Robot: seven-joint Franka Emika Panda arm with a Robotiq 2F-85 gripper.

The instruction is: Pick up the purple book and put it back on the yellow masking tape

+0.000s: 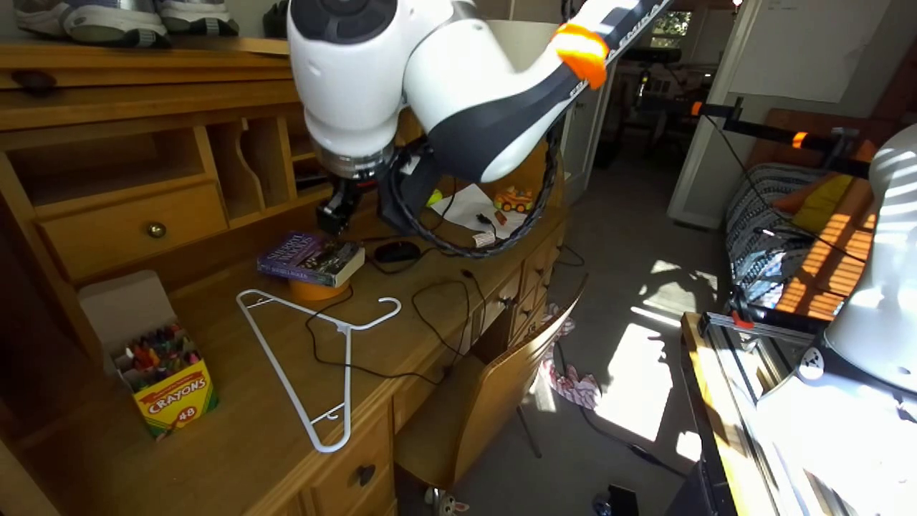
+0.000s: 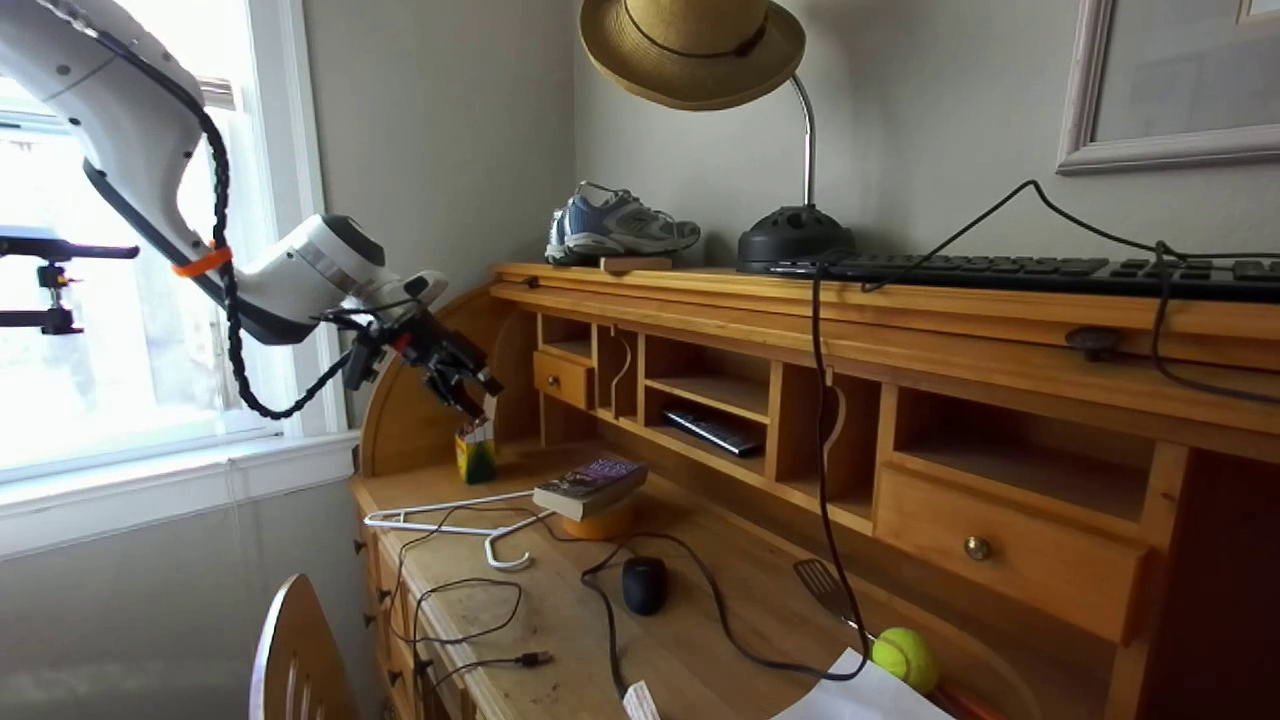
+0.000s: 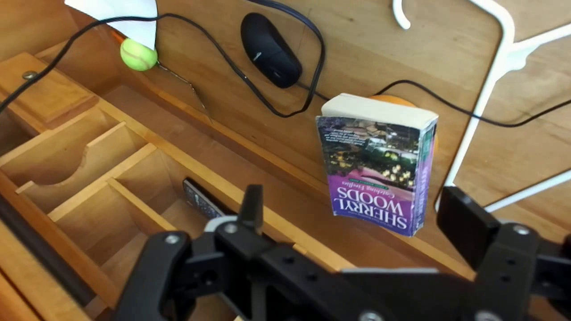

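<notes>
we see the purple book (image 2: 592,482) lying cover up on the yellow masking tape (image 2: 602,524), its ends overhanging; the tape stands on the counter (image 1: 251,416). tool (image 3: 352,196): fingers wide apart, nothing held, above the book and well apart from it.

step, as we judge it: lining up for the grasp. we cannot rule out that the job is finished, since the book is where the task wants it.

method, if we grasp: in the wrist view the book sits toward the finger on the right, spine to the right, so we would ease the tool right until both sides have equal room. the fingers look set to close across the short width, spine to loose page edges. the end of the page block shows, suggesting a slanted approach; we would square the tool to the cover before descending.

depth: fingertips just past the cover edges, no lower; the tape peeks out on the spine side and could be nudged. the dark cable (image 3: 519,125) runs just beside the tape and across the white hanger (image 1: 347,394); we would keep off both. loose pages may give, so we would squeeze slowly. return: centre over the tape, lower until it bears the weight, release, back straight up.
</notes>
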